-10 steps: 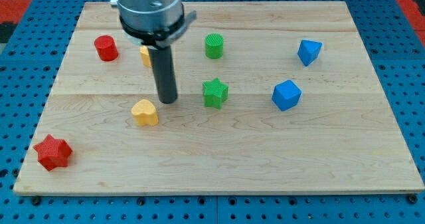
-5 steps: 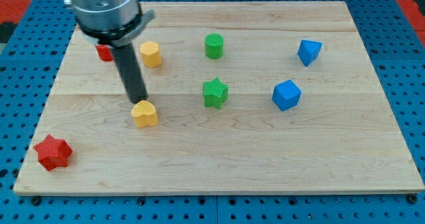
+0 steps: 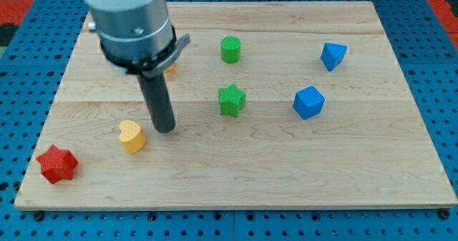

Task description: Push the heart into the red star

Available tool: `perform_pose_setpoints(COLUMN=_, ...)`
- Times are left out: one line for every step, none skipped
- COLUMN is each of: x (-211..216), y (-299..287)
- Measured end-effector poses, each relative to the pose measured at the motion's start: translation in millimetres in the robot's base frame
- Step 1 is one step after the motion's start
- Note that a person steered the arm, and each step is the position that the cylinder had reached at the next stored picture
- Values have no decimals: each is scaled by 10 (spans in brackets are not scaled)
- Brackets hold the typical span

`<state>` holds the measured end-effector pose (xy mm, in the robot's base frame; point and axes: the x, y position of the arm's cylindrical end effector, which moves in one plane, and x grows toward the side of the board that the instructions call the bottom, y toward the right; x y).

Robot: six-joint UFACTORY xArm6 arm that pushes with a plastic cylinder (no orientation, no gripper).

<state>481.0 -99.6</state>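
Observation:
The yellow heart (image 3: 132, 136) lies on the wooden board's lower left part. The red star (image 3: 56, 164) sits near the board's bottom left corner, well to the lower left of the heart, with a gap between them. My tip (image 3: 165, 129) rests on the board just to the right of the heart, a little above its level. The rod rises from the tip to the grey arm body at the view's top left.
A green star (image 3: 231, 99) and a green cylinder (image 3: 230, 49) stand in the middle. Two blue blocks (image 3: 308, 101) (image 3: 333, 56) are at the right. A yellow block (image 3: 170, 64) is mostly hidden behind the arm. The board's (image 3: 286, 176) left edge is near the red star.
The yellow heart has slid down and to the left, toward the red star. My tip swung left and then came back to the heart's right side. The arm now hides the red cylinder.

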Motion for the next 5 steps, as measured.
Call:
perform_pose_setpoints(x=-179, y=-245)
perform_pose_setpoints(x=113, y=-688)
perform_pose_setpoints(x=393, y=-717)
perform_pose_setpoints(x=219, y=-712)
perform_pose_setpoints(x=44, y=-357)
